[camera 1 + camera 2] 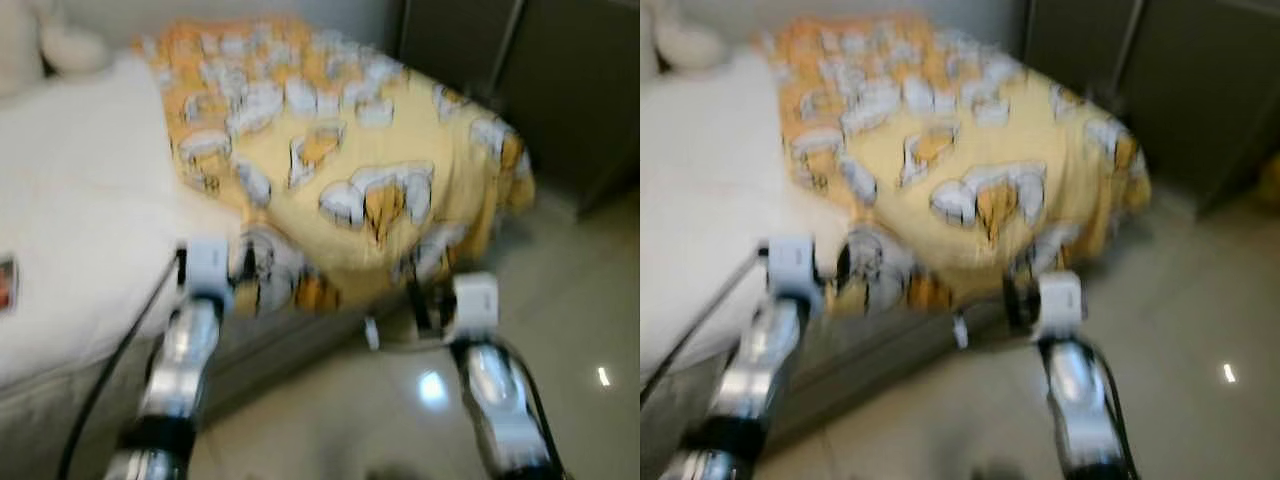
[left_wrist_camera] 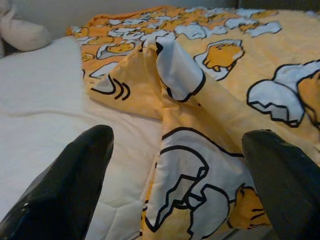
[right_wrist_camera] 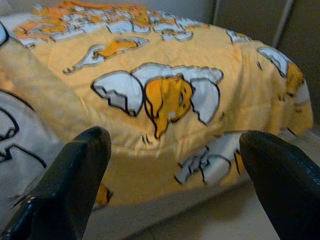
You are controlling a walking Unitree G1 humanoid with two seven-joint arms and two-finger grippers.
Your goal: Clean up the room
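A yellow blanket [image 1: 350, 150] printed with white-and-orange cartoon eggs lies rumpled over the foot half of a bed, and its near edge hangs over the side. The white quilt [image 1: 80, 220] beneath it is bare on the left. My left gripper [image 2: 180, 137] is open at the bed's near edge, facing a raised fold of the blanket [image 2: 175, 70] without touching it. My right gripper [image 3: 176, 136] is also open, low beside the bed and facing the blanket's hanging side [image 3: 165, 160]. Both eye views are blurred.
A pale plush toy [image 1: 60, 40] sits at the head of the bed. Dark cabinet doors [image 1: 560, 90] stand beyond the bed's foot. Glossy tiled floor [image 1: 570, 340] lies to the right. A small dark item [image 1: 6, 283] rests on the quilt at the left edge.
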